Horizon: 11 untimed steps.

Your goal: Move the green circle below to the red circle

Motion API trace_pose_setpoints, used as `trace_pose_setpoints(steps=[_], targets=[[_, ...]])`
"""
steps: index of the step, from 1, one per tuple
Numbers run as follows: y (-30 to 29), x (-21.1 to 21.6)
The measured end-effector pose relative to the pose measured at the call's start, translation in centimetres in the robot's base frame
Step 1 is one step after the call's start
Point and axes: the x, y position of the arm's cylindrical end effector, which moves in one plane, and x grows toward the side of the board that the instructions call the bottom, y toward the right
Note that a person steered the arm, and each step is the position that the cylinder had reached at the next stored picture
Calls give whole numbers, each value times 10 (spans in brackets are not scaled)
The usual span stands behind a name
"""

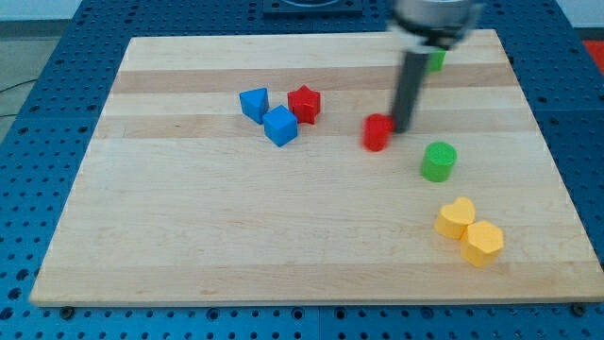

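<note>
The green circle (438, 161) stands right of the board's middle. The red circle (377, 132) is up and to its left, blurred. My tip (402, 128) is at the red circle's right side, touching or almost touching it, and up-left of the green circle, apart from it. The dark rod rises from the tip toward the view's top.
A red star (305, 103) and two blue blocks (254, 103) (280, 126) cluster at upper left of centre. A yellow heart (455, 217) and a yellow hexagon (482, 243) lie at lower right. Another green block (436, 59) is partly hidden behind the arm near the top edge.
</note>
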Motion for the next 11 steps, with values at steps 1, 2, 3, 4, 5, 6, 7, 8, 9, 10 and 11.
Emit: trace_pose_setpoints(steps=[1, 2, 3, 4, 5, 6, 7, 8, 9, 10, 11], targets=[[-20, -5], [114, -18], [182, 45], [140, 84], [50, 76], [-34, 59], [1, 59], [56, 67], [91, 33], [-5, 22], [-19, 17]])
